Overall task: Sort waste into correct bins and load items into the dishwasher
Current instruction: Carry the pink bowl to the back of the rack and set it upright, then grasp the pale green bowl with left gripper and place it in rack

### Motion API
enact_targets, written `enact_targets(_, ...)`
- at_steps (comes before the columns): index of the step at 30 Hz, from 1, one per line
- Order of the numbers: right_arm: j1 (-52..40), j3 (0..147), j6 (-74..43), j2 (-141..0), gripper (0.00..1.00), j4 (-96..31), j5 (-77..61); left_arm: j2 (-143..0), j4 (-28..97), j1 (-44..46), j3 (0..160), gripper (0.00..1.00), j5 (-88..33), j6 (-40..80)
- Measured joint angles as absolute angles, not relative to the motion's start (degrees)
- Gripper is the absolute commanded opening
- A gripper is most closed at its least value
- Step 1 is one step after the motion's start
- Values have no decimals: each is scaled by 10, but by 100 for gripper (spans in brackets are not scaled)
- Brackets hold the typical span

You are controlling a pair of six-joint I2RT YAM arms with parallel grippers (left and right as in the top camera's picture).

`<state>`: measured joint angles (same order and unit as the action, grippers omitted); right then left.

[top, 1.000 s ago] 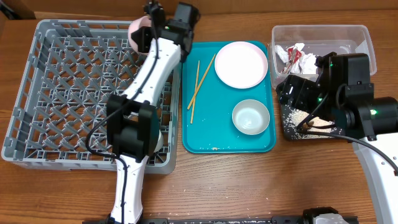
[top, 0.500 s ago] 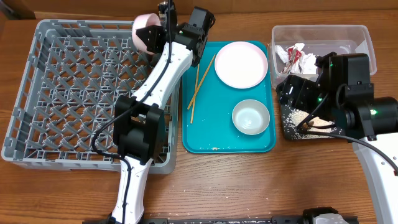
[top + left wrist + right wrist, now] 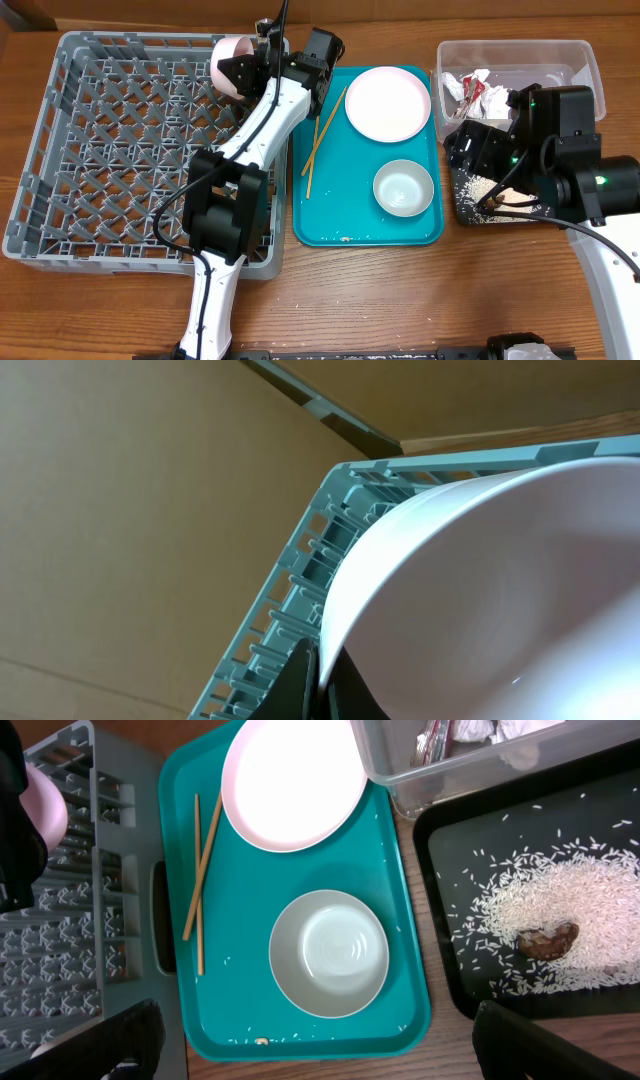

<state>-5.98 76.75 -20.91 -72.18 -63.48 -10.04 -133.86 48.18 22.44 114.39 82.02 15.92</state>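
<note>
Left gripper pinching the bowl by its rim, bowl tilted — over the dish rack, far right corner

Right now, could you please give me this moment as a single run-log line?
step: loading dish rack | left gripper: shut on bowl, tilted at its far right corner | right gripper: open, over black tray

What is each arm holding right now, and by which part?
The left gripper pinches a pale pink bowl by its rim, over the dish rack. The right gripper is open, holding nothing.
</note>
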Motion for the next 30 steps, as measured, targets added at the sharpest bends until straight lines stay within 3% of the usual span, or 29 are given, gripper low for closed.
enact_targets(2,-60,768,-209,-722,100,-635,-100,-1339,479,225,1139,6,823,159)
enact_targets(5,-60,768,-209,-722,100,-635,-100,-1339,481,233,1137,27,813,157)
enact_targets(9,-60,768,-209,-722,100,-635,-100,-1339,502,244,1130,47,741,154)
enact_targets(10,-60,768,-209,-722,100,-635,-100,-1339,514,244,1129,59,720,156)
enact_targets(13,-60,768,-209,-722,100,-635,-100,-1339,540,248,1128,72,664,153)
enact_targets(17,-60,768,-209,-722,100,-635,-100,-1337,559,247,1132,75,641,149)
enact_targets(23,-60,768,-209,-722,100,-635,-100,-1342,688,247,1199,87,536,145)
enact_targets(24,-60,768,-209,-722,100,-634,-100,-1343,708,247,1234,95,504,144)
enact_targets(26,-60,768,-209,-722,100,-635,-100,-1347,766,247,1315,98,443,144)
enact_targets(29,-60,768,-209,-722,100,-635,-100,-1349,837,247,1443,98,294,144)
enact_targets(30,-60,768,-209,-722,100,-635,-100,-1346,855,247,1472,94,212,144)
